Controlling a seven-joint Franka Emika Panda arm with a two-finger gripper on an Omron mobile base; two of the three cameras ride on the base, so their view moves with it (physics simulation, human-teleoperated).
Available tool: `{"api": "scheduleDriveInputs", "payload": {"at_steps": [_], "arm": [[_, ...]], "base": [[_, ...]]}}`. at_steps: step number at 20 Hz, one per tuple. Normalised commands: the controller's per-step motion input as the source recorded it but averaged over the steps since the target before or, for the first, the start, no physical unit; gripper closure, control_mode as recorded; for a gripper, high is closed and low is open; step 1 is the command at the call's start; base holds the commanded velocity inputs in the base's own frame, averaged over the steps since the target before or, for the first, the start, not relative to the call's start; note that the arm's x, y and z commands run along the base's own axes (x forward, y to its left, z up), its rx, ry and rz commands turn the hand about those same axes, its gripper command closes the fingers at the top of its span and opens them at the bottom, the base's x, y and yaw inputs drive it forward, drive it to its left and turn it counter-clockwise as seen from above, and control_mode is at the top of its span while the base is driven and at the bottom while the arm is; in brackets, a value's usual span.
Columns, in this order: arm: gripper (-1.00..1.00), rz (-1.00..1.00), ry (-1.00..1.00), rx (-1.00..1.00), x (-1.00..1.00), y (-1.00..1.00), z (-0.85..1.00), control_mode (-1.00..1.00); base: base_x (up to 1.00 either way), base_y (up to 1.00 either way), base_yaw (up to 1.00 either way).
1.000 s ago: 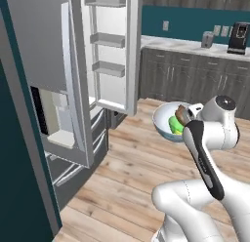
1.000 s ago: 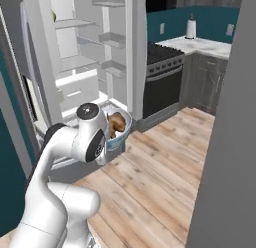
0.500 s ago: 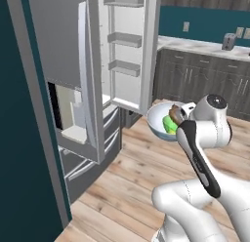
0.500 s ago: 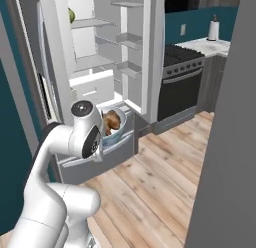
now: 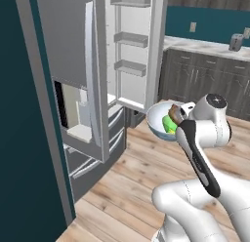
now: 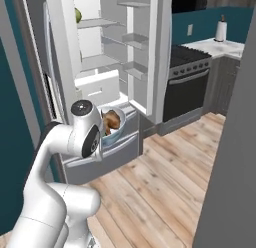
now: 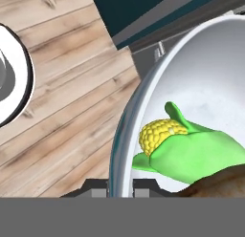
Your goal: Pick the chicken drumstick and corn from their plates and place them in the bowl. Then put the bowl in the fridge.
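Observation:
In the hand view my gripper (image 7: 119,187) is shut on the near rim of the pale blue-grey bowl (image 7: 120,135). The corn (image 7: 184,145), yellow kernels in a green husk, lies inside it, with the brown chicken drumstick (image 7: 220,183) beside it. From the base I see the bowl (image 5: 158,123) held in the air in front of the open fridge (image 5: 129,50), with the corn (image 5: 169,124) and the drumstick (image 5: 175,112) in it. From the right, the bowl (image 6: 113,132) with the drumstick (image 6: 114,120) hangs just before the fridge's lower drawers (image 6: 117,151). The plates are out of view.
The fridge's left door (image 5: 73,65) stands open on the left, its right door (image 6: 142,47) with racks on the right. A green round thing (image 6: 78,15) sits on an upper shelf. A dark stove (image 6: 189,84) and grey cabinets (image 5: 210,80) lie to the right across the wooden floor (image 6: 170,182).
The base has moved, so the whole picture has shifted and the open fridge now stands more central. The bowl stays in my grip with both foods inside.

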Motion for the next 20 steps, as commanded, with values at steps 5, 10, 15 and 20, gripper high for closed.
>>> {"api": "scheduleDriveInputs", "payload": {"at_steps": [5, 10, 15, 20], "arm": [[1.00, 0.00, 0.00, 0.00, 0.00, 0.00, 0.00, 1.00], [1.00, 0.00, 0.00, 0.00, 0.00, 0.00, 0.00, 1.00], [1.00, 0.00, 0.00, 0.00, 0.00, 0.00, 0.00, 1.00], [1.00, 0.00, 0.00, 0.00, 0.00, 0.00, 0.00, 1.00]], "base": [[0.77, -0.21, 0.06], [0.76, -0.12, 0.00], [0.41, -0.09, 0.03], [0.53, -0.10, 0.13]]}}
